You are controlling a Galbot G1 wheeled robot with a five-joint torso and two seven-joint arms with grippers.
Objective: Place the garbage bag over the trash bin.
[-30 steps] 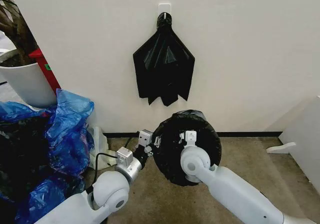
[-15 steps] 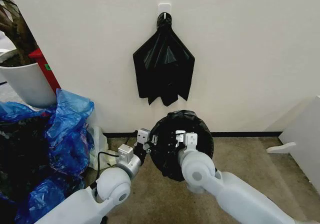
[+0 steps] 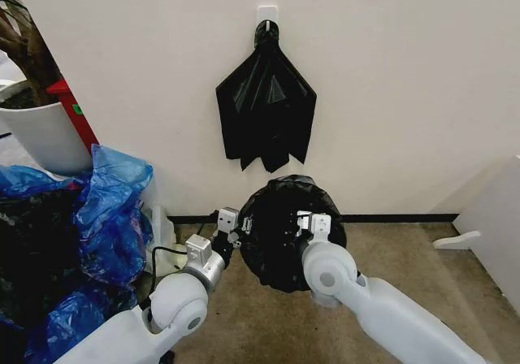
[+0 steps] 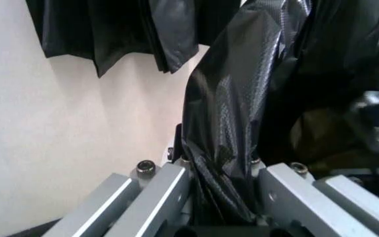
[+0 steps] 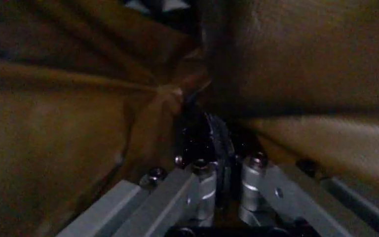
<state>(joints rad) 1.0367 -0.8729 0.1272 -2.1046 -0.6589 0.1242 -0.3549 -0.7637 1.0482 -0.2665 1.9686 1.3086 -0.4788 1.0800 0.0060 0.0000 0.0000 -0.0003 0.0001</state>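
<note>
1. Where the floor meets the far wall, the garbage bag (image 3: 284,234) forms a rounded, glossy black mass with a wide dark mouth facing the robot; no white of the trash bin is visible under it.
2. Its plastic is thin and creased, with a fine embossed texture seen in the left wrist view.
3. The left end effector (image 3: 231,223) is at the bag's left edge, its fingers (image 4: 170,190) clenched on a gathered fold of the bag rim.
4. The right end effector (image 3: 310,221) sits at the right side of the bag mouth, its fingers (image 5: 199,190) closed on a bunched black strip of the bag, with the brownish inner surface around them.
5. Another black bag (image 3: 266,112) hangs fanned out from a wall hook (image 3: 266,13) directly above.
6. Blue bags (image 3: 110,210) are heaped on the left, beside a white planter (image 3: 45,132).
</note>
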